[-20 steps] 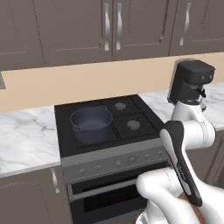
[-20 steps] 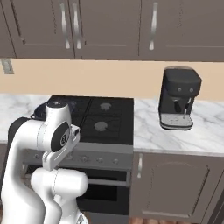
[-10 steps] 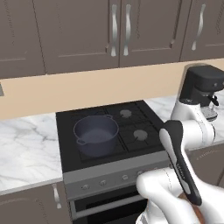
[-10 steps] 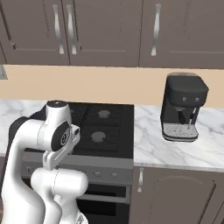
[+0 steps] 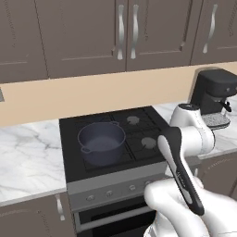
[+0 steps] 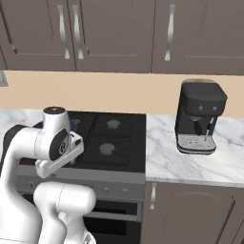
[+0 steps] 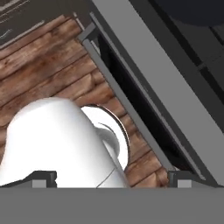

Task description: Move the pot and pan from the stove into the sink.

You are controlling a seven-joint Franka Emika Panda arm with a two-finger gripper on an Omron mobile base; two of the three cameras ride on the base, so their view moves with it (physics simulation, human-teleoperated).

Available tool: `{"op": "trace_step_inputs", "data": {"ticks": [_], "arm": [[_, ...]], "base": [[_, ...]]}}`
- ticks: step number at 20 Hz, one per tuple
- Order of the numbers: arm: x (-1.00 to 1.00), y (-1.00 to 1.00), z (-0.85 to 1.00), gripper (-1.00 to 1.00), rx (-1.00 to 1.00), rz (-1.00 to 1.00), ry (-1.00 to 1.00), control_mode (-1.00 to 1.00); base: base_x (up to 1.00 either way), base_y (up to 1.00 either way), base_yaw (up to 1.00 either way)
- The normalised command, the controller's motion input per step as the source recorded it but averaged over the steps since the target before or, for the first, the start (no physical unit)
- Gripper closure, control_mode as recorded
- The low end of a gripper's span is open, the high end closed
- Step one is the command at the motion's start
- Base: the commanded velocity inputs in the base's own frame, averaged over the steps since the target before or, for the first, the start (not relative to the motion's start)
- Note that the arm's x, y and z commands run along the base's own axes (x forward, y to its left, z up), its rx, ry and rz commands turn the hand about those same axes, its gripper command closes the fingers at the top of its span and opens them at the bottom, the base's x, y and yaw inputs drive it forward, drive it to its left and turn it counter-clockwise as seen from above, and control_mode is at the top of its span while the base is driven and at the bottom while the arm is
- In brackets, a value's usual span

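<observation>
The pot, deep, round and dark blue-grey with two loop handles, stands on the front left burner of the black stove. In the right base view my own arm covers the left part of the stove. The pan and the sink are out of view. My gripper is open with nothing between its fingertips. It hangs low in front of the grey steel oven front and points down at the wooden floor.
A black coffee machine stands on the white marble counter right of the stove; it also appears in the right base view as the coffee machine. Brown wall cabinets hang above. The right burners are bare.
The whole scene has slid a little right and down in the left base view and down in the right one, so the camera moved with the base. The pot has kept its place on the stove. The gripper stays open.
</observation>
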Motion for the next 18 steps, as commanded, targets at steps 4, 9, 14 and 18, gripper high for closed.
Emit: {"op": "trace_step_inputs", "data": {"ticks": [4,9,14,18], "arm": [[0.00,0.23,0.00,-1.00,0.06,-0.38,-0.01,-1.00],[-0.03,0.10,0.04,-1.00,0.09,-0.37,0.00,-1.00],[-0.15,-0.03,0.19,-1.00,0.17,-0.27,0.00,-1.00],[-0.25,-0.14,0.28,-1.00,0.24,-0.19,-0.02,-1.00]], "base": [[0.00,0.00,0.00],[0.00,0.00,0.00],[0.00,0.00,0.00],[0.00,0.00,0.00]]}}
